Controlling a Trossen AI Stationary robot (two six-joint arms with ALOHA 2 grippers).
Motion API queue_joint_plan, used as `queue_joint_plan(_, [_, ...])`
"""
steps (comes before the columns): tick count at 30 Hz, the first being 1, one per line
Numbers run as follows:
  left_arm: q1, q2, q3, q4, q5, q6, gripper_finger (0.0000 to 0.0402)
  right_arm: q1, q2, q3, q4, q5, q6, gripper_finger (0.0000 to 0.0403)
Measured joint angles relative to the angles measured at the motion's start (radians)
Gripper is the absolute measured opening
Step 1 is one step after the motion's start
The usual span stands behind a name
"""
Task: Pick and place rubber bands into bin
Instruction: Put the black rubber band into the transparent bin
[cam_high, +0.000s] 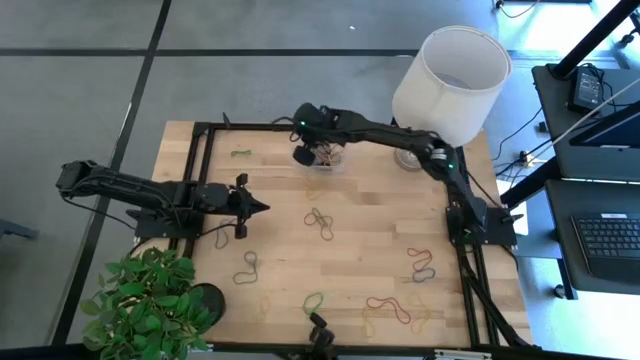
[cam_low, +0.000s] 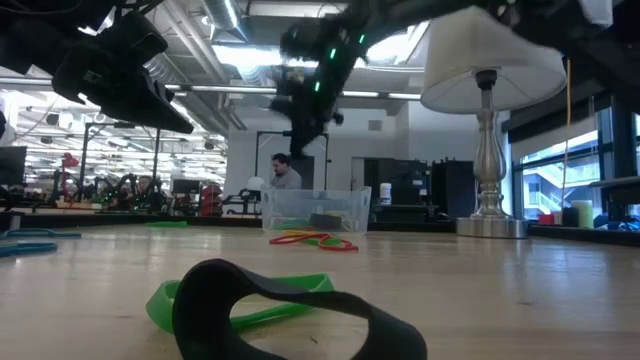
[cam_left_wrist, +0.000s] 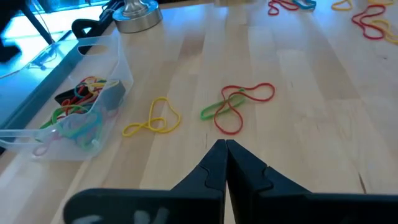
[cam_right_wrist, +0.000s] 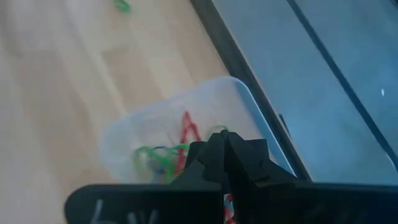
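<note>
The clear bin (cam_high: 333, 158) stands near the table's far edge with several coloured rubber bands inside (cam_left_wrist: 78, 106). My right gripper (cam_high: 304, 154) hovers over the bin's left end, its fingers (cam_right_wrist: 214, 155) shut; a red and green strip (cam_right_wrist: 227, 208) shows in the slit between them. My left gripper (cam_high: 264, 207) is shut and empty, hovering above the table left of centre. Loose bands lie flat on the wood: a dark one (cam_high: 320, 222), a yellow one (cam_left_wrist: 152, 120) and a red-and-green pair (cam_left_wrist: 236, 107) near the bin. My right gripper seems to pinch a rubber band, of which only a red and green strip (cam_right_wrist: 227, 208) shows between the shut fingers. The fingers point down over the bin (cam_right_wrist: 180, 130). Which part of the band they have, and how it hangs, is hidden by the fingers.
A white lampshade (cam_high: 452, 72) on a metal base (cam_low: 490, 225) stands right of the bin. A potted plant (cam_high: 150, 300) sits at the near left corner. More bands lie along the near side (cam_high: 388, 308) and right side (cam_high: 422, 264), and a green one (cam_high: 241, 153) far left.
</note>
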Motion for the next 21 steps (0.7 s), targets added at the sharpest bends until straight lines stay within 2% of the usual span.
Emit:
queue_joint_plan(10, [0.0, 0.0, 0.0, 0.0, 0.0, -0.001, 0.0003, -0.042, 0.178, 0.026, 0.018, -0.006, 0.004, 0.0022])
queue_joint_plan(16, [0.0, 0.0, 0.0, 0.0, 0.0, -0.001, 0.0001, -0.042, 0.195, 0.026, 0.042, -0.05, 0.034, 0.0044])
queue_joint_plan(21, [0.0, 0.0, 0.0, 0.001, 0.0, -0.002, 0.0003, -0.042, 0.188, 0.026, 0.038, -0.084, 0.057, 0.0078])
